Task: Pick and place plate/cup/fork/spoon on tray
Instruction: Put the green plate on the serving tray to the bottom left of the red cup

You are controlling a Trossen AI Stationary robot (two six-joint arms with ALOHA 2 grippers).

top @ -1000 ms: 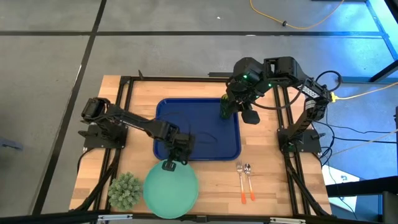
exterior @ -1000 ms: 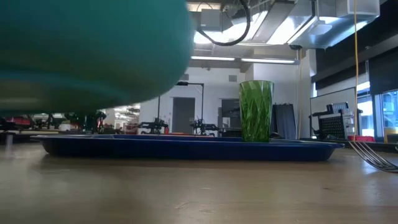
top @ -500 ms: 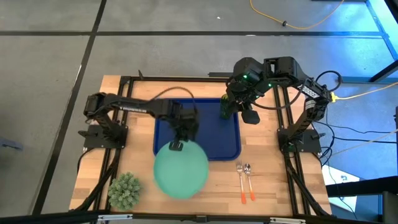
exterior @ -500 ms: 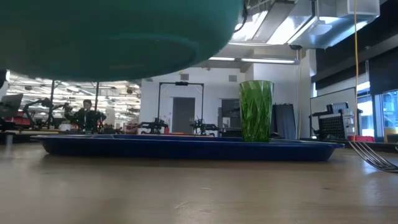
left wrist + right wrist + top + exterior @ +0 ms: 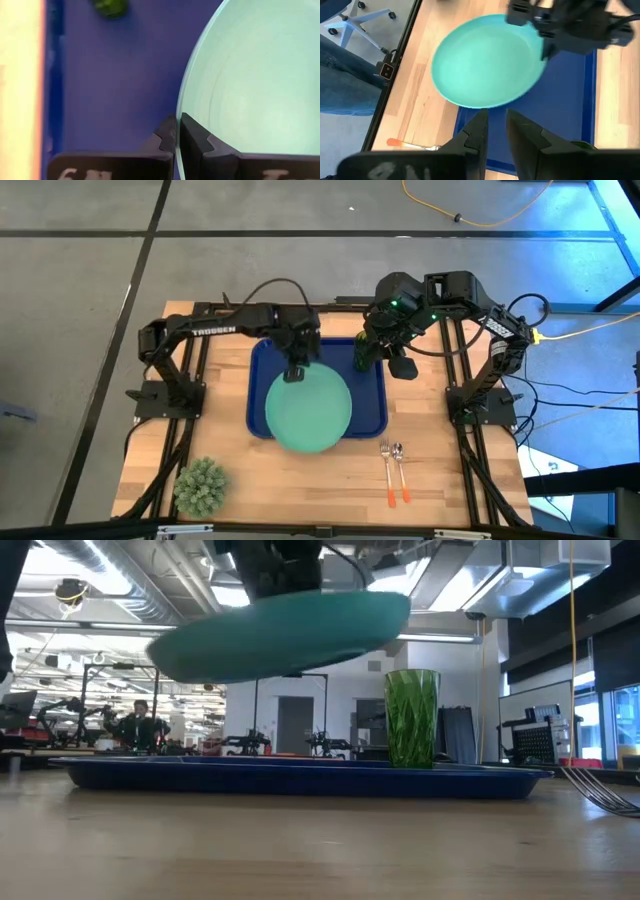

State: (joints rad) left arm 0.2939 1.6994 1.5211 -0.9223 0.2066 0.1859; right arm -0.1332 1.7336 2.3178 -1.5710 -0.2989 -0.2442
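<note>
High: left gripper pinched shut on plate rim, plate overhanging tray's near edge; "TROSSEN" readable on the arm. Right gripper part open beside cup, no grip visible. Fork, spoon on bare table. Low: plate airborne, tilted, clear above tray. Left wrist: cup cut off

Mint-green plate, dark blue tray, ribbed green cup, orange-handled fork and spoon.
</note>
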